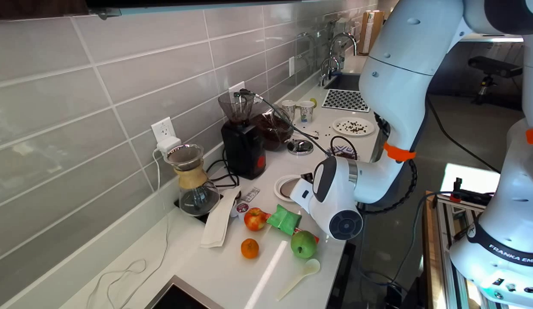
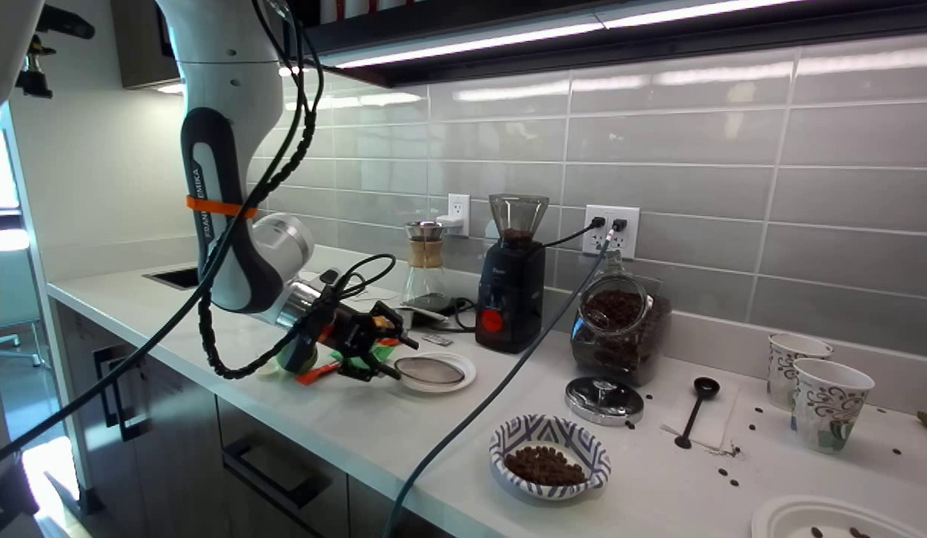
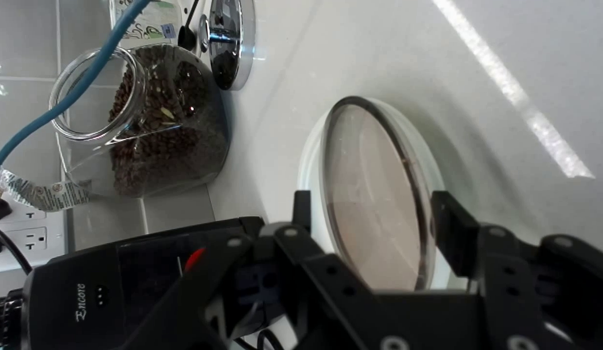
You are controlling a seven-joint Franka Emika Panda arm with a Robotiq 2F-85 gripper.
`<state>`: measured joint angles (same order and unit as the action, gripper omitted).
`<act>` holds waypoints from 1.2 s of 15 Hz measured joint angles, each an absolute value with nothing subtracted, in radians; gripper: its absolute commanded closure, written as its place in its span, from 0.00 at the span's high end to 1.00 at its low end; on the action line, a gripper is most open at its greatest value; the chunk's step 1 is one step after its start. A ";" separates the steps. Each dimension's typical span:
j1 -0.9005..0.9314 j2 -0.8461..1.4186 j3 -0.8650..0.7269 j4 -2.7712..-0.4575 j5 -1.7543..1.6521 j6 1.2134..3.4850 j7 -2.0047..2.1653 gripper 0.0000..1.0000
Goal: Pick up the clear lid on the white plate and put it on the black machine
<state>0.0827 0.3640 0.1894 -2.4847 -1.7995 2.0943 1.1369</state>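
1. Wrist view has the round see-through clear lid (image 3: pixel 374 204), kinda grey-tinted, sitting on the round plain white plate (image 3: pixel 311 167), with plate showing on both sides of it
2. Black fingers (image 3: pixel 452 228) are spread apart with the lid between them, not gripping it: there's a gap on one side, and on the other a finger overlaps the rim from this angle, so I can't tell if it touches
3. Tall black machine (image 2: pixel 512 295) stands upright near the plate, close to the grey tiled wall (image 2: pixel 687 190), with a smoky see-through funnel top (image 2: pixel 518 213) and round red knob (image 2: pixel 492 321), "Encore" readable on it
4. In both exterior views the white jointed robot arm (image 1: pixel 399 86) reaches over the white table (image 1: pixel 193 257), its end right beside the plate
5. In an exterior view a clear jar (image 2: pixel 642 344) of dark brown beans is near the machine, with a round silver knobbed lid (image 2: pixel 603 401) just beside the jar
6. In an exterior view: red-yellow round apple (image 1: pixel 254 219), small round orange (image 1: pixel 250 248), round green apple (image 1: pixel 303 244) and shiny green packet (image 1: pixel 284 219), all near each other on the table
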 measured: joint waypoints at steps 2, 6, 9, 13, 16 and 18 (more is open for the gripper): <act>0.082 0.364 0.189 -2.484 -1.800 2.094 1.140 0.54; 0.080 0.370 0.189 -2.484 -1.800 2.097 1.156 0.29; 0.080 0.389 0.189 -2.479 -1.800 2.098 1.182 0.02; 0.080 0.399 0.189 -2.463 -1.805 2.096 1.220 0.04; 0.080 0.398 0.189 -2.454 -1.810 2.095 1.252 0.04; 0.083 0.395 0.190 -2.453 -1.811 2.081 1.277 0.04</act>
